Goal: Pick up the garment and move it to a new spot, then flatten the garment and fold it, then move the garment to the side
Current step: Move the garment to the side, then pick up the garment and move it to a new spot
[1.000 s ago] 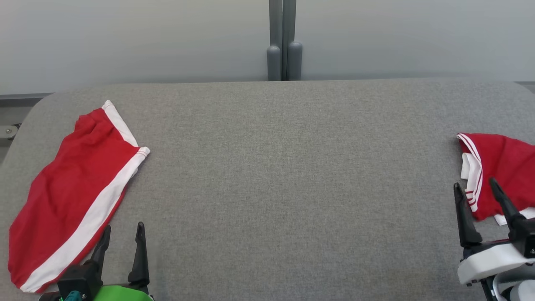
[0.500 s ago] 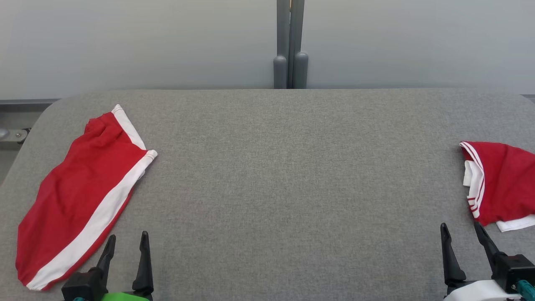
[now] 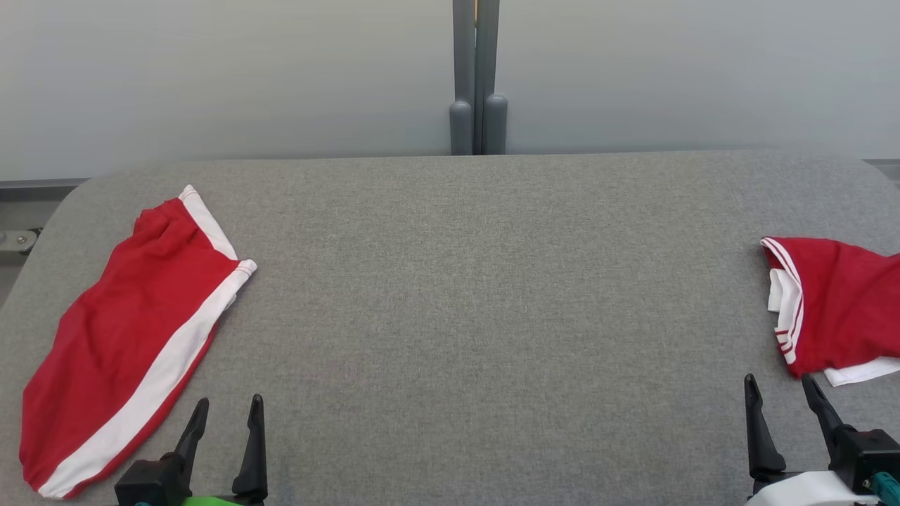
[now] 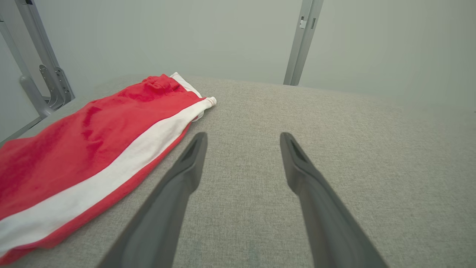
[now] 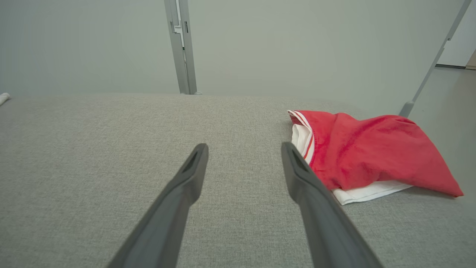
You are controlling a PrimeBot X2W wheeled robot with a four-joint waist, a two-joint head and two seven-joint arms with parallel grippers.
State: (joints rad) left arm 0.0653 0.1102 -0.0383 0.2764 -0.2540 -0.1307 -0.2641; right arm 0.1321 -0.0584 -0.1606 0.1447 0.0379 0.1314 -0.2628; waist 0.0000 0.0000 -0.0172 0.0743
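Shorts [image 3: 126, 330] lie at the table's [image 3: 478, 316] left end, diagonal to its edges, w/ the left gripper [image 3: 230, 399] just beside their near-right edge. The 2nd garment [image 3: 837, 302] sits at the right end, right gripper [image 3: 778, 378] just before it. An upright post [image 3: 474, 77] stands behind the table, approx. centre.

The crumpled red garment [image 3: 837, 309] at the right end of the table [image 3: 450, 295] runs off the head view's right edge, so its full shape cannot be told; a white layer [image 5: 372, 191] under it is mostly covered by red cloth; in the left wrist view the red shorts [image 4: 85, 149] are cut by the left and bottom edges; the left gripper [image 3: 230, 400] and right gripper [image 3: 778, 379] have their bodies mostly cut by the head view's bottom edge; the grey post [image 3: 474, 70] beyond the far side leaves the top edge; a small white thing [image 5: 3, 98] at the right wrist view's left edge is too cut off to identify.
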